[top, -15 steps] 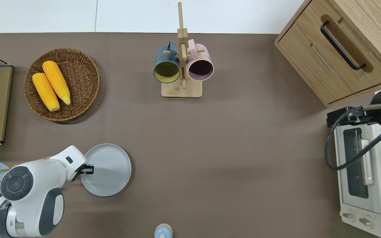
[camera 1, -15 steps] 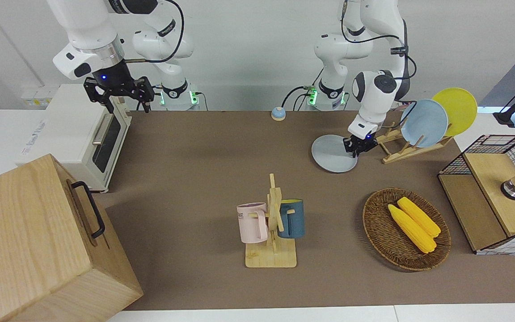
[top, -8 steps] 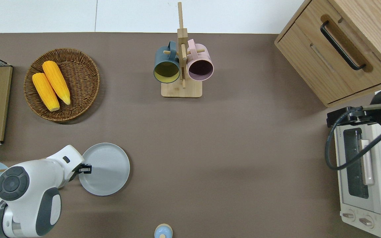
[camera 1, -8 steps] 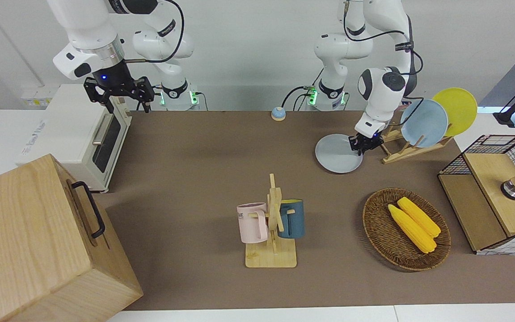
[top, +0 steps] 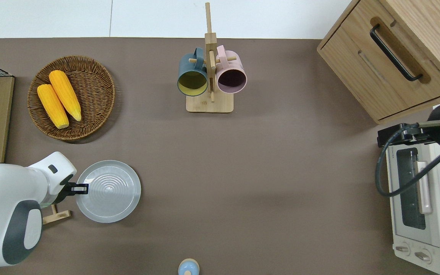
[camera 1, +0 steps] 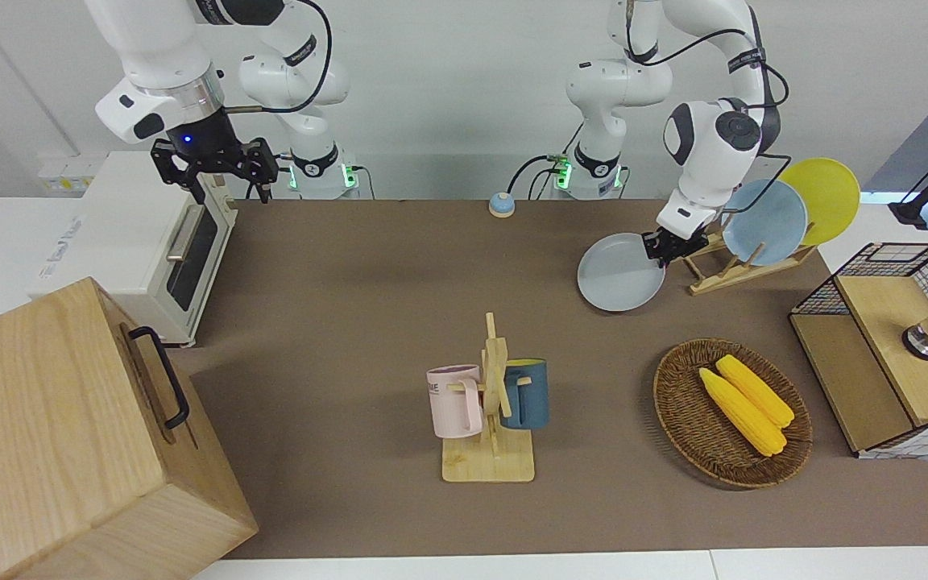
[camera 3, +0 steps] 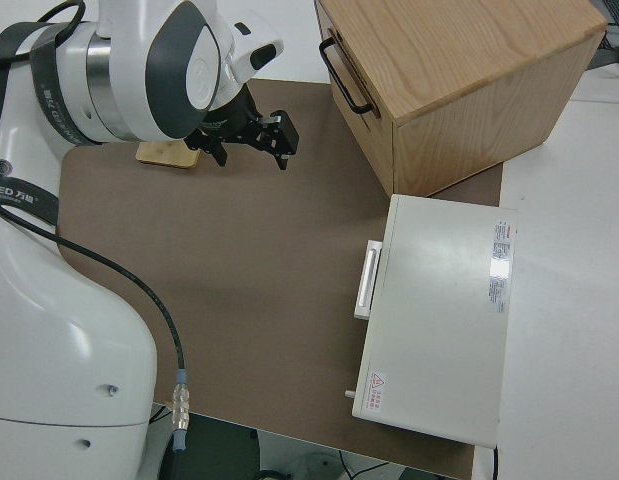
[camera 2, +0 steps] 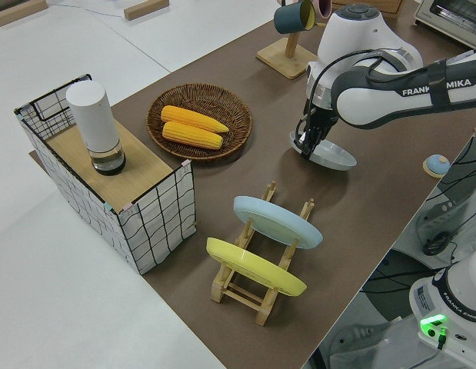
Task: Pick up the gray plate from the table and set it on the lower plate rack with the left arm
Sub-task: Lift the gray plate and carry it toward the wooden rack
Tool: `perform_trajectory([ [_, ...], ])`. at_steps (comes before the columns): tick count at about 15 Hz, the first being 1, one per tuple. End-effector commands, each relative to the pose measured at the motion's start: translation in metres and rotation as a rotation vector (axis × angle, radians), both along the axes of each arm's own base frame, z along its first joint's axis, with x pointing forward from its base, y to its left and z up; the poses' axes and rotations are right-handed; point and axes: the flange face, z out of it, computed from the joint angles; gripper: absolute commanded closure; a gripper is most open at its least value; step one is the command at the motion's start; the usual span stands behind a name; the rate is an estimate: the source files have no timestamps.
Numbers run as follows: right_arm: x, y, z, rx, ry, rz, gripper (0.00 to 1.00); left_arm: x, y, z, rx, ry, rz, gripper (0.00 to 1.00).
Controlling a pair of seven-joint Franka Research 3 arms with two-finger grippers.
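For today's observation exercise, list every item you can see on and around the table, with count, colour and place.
gray plate: 1, pale gray, held by its rim over the table
plate rack: 1, light wood, holding sky-blue plate and yellow plate
basket: 1, brown wicker, holding 2 yellow corn cobs
mug stand: 1, wood, with dark blue mug and pink mug
left gripper: gripping the plate
right arm: parked

A plain white wall (camera 1: 448, 89) rises past the brown-matted tabletop, with white surfaces (camera 2: 130, 307) flanking it.
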Motion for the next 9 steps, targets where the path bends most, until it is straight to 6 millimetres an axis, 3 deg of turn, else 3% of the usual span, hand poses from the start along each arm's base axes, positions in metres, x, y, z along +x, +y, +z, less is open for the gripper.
perform_trajectory([
  [1,0.0,0.001,0.003,0.003,-0.005,-0.002,0.017,0.008,0.003,0.043,-0.026,0.031,0.021,1.0],
  [9,0.0,0.001,0.002,0.003,-0.004,-0.002,0.017,0.016,0.01,0.116,-0.054,0.088,0.047,1.0],
])
